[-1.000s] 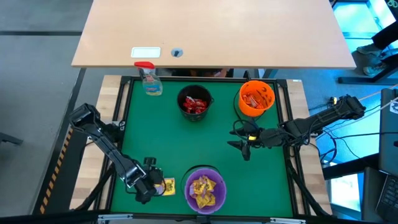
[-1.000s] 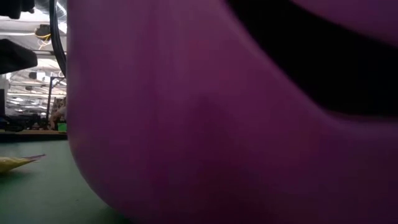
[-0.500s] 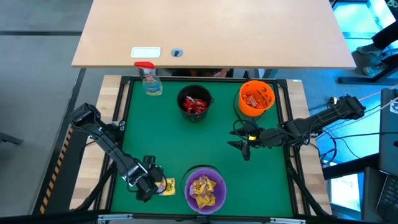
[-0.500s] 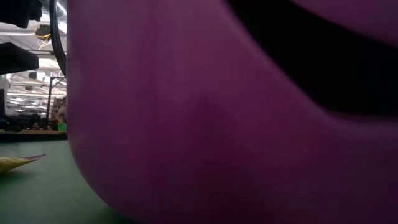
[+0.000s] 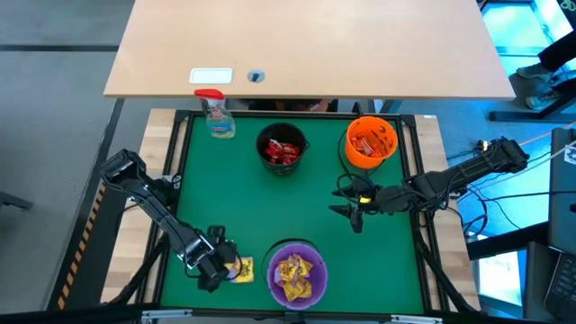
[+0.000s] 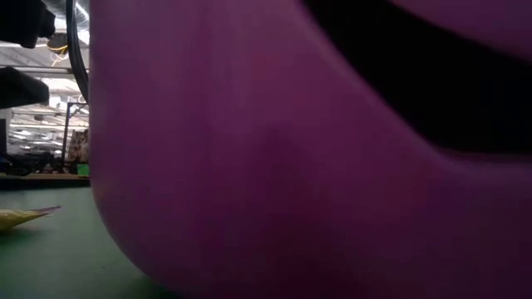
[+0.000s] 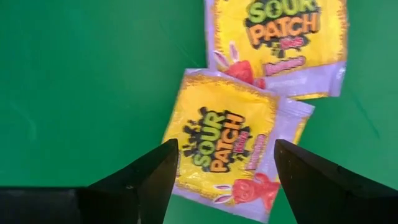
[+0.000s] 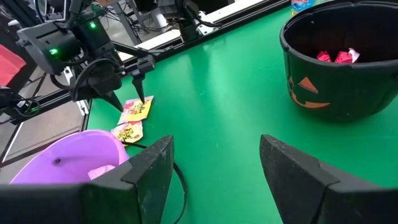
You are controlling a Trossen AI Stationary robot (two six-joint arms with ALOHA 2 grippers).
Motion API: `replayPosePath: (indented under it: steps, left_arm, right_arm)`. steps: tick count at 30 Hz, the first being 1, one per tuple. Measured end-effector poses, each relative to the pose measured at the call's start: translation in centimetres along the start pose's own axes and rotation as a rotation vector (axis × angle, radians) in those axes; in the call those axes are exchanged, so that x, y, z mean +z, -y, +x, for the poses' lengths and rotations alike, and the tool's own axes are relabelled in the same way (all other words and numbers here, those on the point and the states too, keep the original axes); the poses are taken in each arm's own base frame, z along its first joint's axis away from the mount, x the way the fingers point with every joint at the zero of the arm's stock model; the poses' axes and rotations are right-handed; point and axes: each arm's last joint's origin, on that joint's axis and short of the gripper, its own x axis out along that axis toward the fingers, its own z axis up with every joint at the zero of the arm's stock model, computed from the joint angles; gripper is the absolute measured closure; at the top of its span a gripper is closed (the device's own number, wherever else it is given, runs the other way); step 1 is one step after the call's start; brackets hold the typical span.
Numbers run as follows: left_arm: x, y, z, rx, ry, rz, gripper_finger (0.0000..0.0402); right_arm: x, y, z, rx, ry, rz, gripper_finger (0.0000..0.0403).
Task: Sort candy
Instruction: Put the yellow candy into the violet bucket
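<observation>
Two yellow candy packets lie flat on the green mat, partly overlapping, just left of the purple bowl [image 5: 297, 275]. The nearer packet [image 7: 227, 149] is the one my left gripper [image 7: 227, 180] hangs over, open and pointing down, one finger on each side, clear of it; the other packet [image 7: 277, 43] lies beyond. The same gripper [image 8: 134, 101] shows above the packets [image 8: 137, 109] in the right wrist view. My right gripper [image 5: 347, 214] waits open above the mat's right half. The purple bowl holds yellow candy.
At the far side stand a black bowl [image 5: 282, 148] with red candy and an orange bowl [image 5: 371, 142] with orange candy. A spray bottle [image 5: 217, 115] stands at the far left corner. The purple bowl's wall [image 6: 291, 166] fills the low view, with a packet's edge [image 6: 21, 218] beside it.
</observation>
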Motion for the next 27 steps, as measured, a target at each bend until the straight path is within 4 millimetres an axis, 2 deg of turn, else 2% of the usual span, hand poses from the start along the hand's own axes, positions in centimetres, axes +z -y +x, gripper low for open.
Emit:
replayPosePath:
  steps: [8,15,20,27]
  left_arm:
    - [-0.9,-0.6,1.3,-0.028,-0.024,-0.013,0.0147]
    - [-0.6,-1.2,1.5,-0.023,-0.019,-0.034,0.0154]
    - [-0.3,-1.6,1.7,-0.001,-0.008,-0.029,0.0200]
    - [-0.1,-2.4,1.7,0.054,-0.019,-0.044,0.0297]
  right_arm:
    - [0.0,0.0,0.0,-0.003,-0.004,-0.009,0.0166]
    - [0.0,0.0,0.0,-0.002,-0.004,-0.009,0.0166]
    - [0.0,0.0,0.0,-0.002,-0.004,-0.009,0.0166]
    - [-0.1,0.0,0.0,0.008,-0.012,-0.009,0.0166]
